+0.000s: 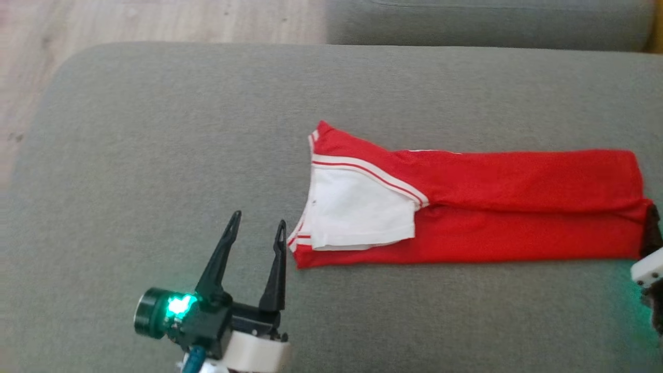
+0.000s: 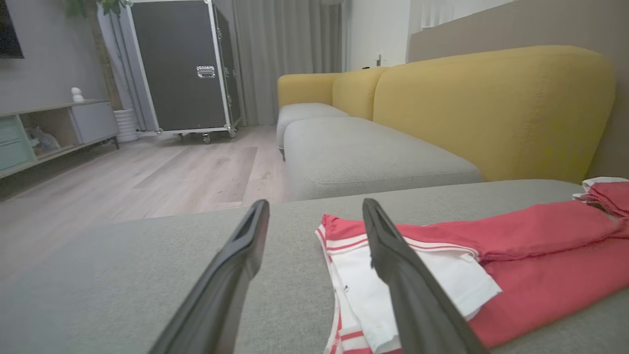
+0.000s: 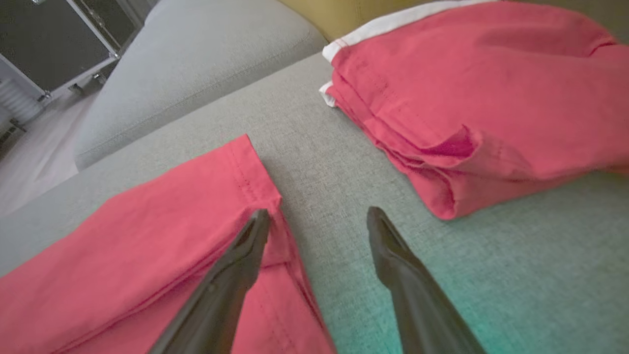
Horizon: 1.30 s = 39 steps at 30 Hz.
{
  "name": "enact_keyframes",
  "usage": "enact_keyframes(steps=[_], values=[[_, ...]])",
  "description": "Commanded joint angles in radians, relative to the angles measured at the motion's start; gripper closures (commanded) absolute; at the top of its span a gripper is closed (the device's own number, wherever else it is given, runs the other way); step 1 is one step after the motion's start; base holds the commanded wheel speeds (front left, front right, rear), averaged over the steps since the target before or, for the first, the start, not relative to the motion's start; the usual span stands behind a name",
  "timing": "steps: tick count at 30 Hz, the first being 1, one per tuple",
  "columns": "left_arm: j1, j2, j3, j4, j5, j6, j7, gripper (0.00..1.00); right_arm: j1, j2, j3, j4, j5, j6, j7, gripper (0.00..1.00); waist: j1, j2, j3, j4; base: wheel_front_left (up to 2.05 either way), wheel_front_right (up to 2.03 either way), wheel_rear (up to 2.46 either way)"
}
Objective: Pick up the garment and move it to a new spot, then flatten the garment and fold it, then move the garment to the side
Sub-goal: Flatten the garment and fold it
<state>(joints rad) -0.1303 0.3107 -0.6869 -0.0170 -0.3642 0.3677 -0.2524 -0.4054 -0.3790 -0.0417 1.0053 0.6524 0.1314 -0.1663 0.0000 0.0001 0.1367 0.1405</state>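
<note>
Lying folded, red garment (image 1: pixel 518 207), grey cushion (image 1: pixel 155 129)

the red garment (image 1: pixel 518 207) with white trim lies folded lengthwise into a long flat strip on the grey cushion (image 1: pixel 155 155), a white sleeve showing at its collar end.

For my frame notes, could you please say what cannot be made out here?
Head view: the right end effector is cut off by the right edge and covers the red garment's corner.
Right wrist view: the folded red pile runs past the right edge.
Left wrist view: shelf items, too small.
</note>
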Motion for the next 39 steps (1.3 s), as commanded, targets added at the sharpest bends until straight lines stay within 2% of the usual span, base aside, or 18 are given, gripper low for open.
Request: enact_keyframes(steps=[1,7,8,9,10,11,18,25,28,32,33,39], values=[[-0.014,-0.001,0.047,-0.037,0.022,-0.005,-0.009,0.00,-0.030,-0.033,0.005,0.002,-0.017,-0.001,0.007,0.00,0.0000,-0.0001,-0.003,0.025,0.00,0.00,0.00],[0.040,-0.063,0.087,-0.038,0.101,-0.036,-0.009,0.00,-0.065,-0.026,-0.030,0.155,-0.071,-0.001,0.098,0.00,0.0000,-0.0001,-0.012,0.075,0.00,0.00,0.00],[0.048,-0.070,0.094,-0.037,0.109,-0.042,-0.009,0.00,-0.065,-0.015,-0.032,0.163,-0.067,-0.001,0.113,0.17,0.0000,-0.0001,-0.015,0.077,0.00,0.00,0.00],[0.056,-0.077,0.103,-0.037,0.116,-0.047,-0.009,0.00,-0.063,-0.007,-0.030,0.165,-0.066,-0.001,0.125,0.57,0.0000,-0.0001,-0.017,0.078,0.00,0.00,0.00],[0.064,-0.084,0.111,-0.037,0.123,-0.052,-0.009,0.00,-0.059,-0.002,-0.028,0.161,-0.063,-0.001,0.130,0.83,0.0000,-0.0001,-0.020,0.078,0.00,0.00,0.00],[0.072,-0.089,0.120,-0.037,0.129,-0.058,-0.009,0.00,-0.054,0.004,-0.026,0.154,-0.059,-0.001,0.134,1.00,0.0000,-0.0001,-0.024,0.076,0.00,0.00,0.00],[0.111,-0.116,0.181,-0.034,0.161,-0.100,-0.009,0.00,-0.014,0.000,-0.013,0.067,-0.044,-0.001,0.104,1.00,0.0000,-0.0001,-0.051,0.036,0.00,0.00,0.00],[0.143,-0.137,0.223,-0.034,0.187,-0.139,-0.009,0.00,0.020,-0.084,-0.025,-0.005,-0.065,-0.001,0.073,1.00,0.0000,-0.0001,-0.077,-0.018,0.00,0.00,0.00],[0.154,-0.146,0.239,-0.031,0.195,-0.153,-0.009,0.00,0.026,-0.101,-0.027,-0.063,-0.057,-0.001,0.082,1.00,0.0000,-0.0001,-0.087,-0.036,0.00,0.00,0.00],[0.166,-0.159,0.257,-0.027,0.205,-0.169,-0.009,0.00,0.029,-0.078,-0.016,-0.217,-0.006,-0.001,0.122,1.00,0.0000,-0.0001,-0.101,-0.051,0.00,0.00,0.00],[0.166,-0.159,0.257,-0.027,0.205,-0.169,-0.009,0.00,0.029,-0.078,-0.016,-0.217,-0.006,-0.001,0.122,1.00,0.0000,-0.0001,-0.101,-0.051,0.00,0.00,0.00],[0.177,-0.180,0.278,-0.023,0.213,-0.195,-0.009,0.00,0.072,0.016,0.009,-0.528,0.062,-0.001,0.219,1.00,0.0000,-0.0001,-0.116,-0.045,0.00,0.00,0.00]])
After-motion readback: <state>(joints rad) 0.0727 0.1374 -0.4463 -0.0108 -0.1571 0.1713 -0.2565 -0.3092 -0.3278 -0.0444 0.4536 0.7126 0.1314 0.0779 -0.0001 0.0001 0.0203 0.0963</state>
